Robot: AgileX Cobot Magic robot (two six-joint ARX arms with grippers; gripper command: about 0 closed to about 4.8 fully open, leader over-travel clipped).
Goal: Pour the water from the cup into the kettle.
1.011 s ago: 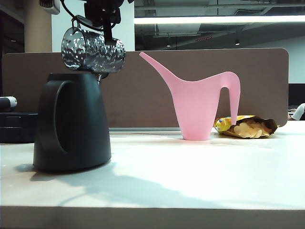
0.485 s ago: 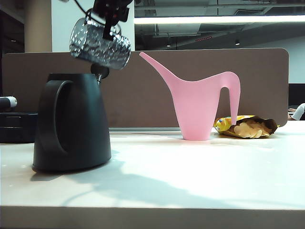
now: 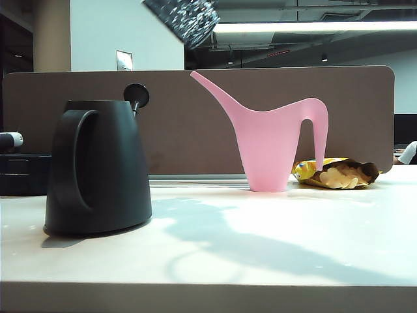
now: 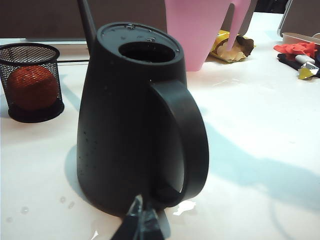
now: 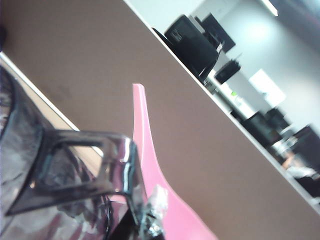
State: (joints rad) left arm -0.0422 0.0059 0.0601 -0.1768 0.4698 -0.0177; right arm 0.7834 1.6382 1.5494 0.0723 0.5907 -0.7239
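Note:
The black kettle (image 3: 98, 166) stands on the left of the table, its knob (image 3: 136, 95) up at the back. Its top opening (image 4: 147, 51) shows in the left wrist view. The dimpled silvery cup (image 3: 184, 15) hangs high above and right of the kettle, cut off by the picture's top edge. My right gripper (image 5: 142, 222) is shut on the cup's thin handle (image 5: 80, 150); its arm is out of the exterior view. My left gripper (image 4: 142, 227) rests low by the kettle's base, fingers together and holding nothing.
A pink watering can (image 3: 273, 143) stands mid-table in front of a brown partition (image 3: 195, 117). An open snack bag (image 3: 335, 173) lies to its right. A black mesh basket (image 4: 32, 82) with an orange ball sits beside the kettle. Water drops (image 4: 65, 200) dot the table.
The cup has risen and moved right, away from above the kettle's top, and has turned from its tipped pose. The kettle and the left gripper have not moved.

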